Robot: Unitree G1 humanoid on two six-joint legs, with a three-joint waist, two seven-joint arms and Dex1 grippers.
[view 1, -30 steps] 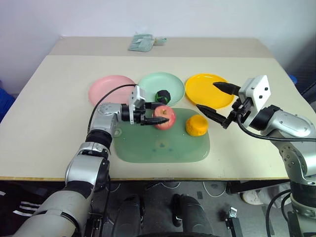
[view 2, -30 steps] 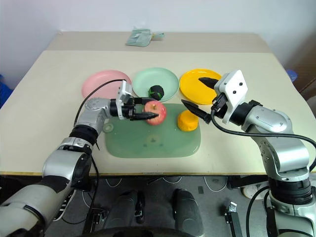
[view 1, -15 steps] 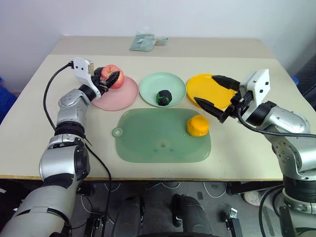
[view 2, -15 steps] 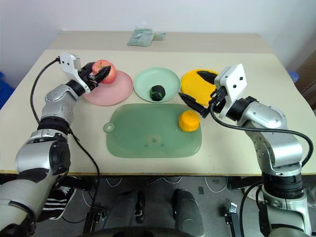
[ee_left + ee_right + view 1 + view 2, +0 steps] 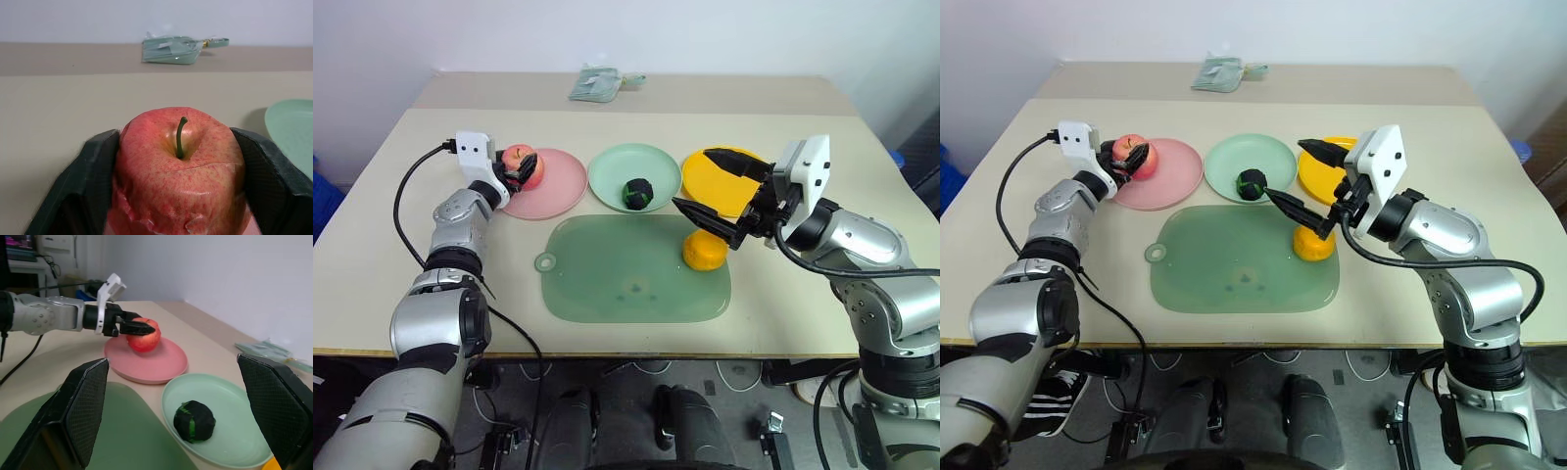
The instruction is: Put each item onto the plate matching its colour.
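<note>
1. Left eye view: the table [image 5: 391, 225] carries three plates in a row across the upper middle of the frame, namely the pink plate [image 5: 558, 191], the mint green plate [image 5: 612, 171] and the yellow plate [image 5: 705, 181].
2. A translucent green mat [image 5: 626, 274] lies just below the plates, at frame centre.
3. The pink-red apple [image 5: 521, 164] sits on the left edge of the pink plate, in the upper left of the frame.
4. The left claw [image 5: 525, 170] flanks the apple. In the left wrist view its two black fingers [image 5: 93, 171] stand on either side of the apple [image 5: 178, 176] at lower centre, close against its skin. Whether they press it or have let go cannot be told.
5. The dark green-black ball [image 5: 637, 192] rests on the mint green plate, slightly below that plate's middle.
6. The orange-yellow fruit [image 5: 703, 251] lies on the mat near its upper right corner, just below the yellow plate.
7. The right claw [image 5: 717, 191] is open and empty, jaws wide apart. One finger lies over the yellow plate, the other points left just above the orange-yellow fruit.
8. A pale green packet [image 5: 597, 82] lies at the far edge of the table, top centre.
9. Right wrist view: the left claw [image 5: 132, 326] and the apple [image 5: 143, 335] appear on the pink plate [image 5: 151, 367] at centre left.
</note>
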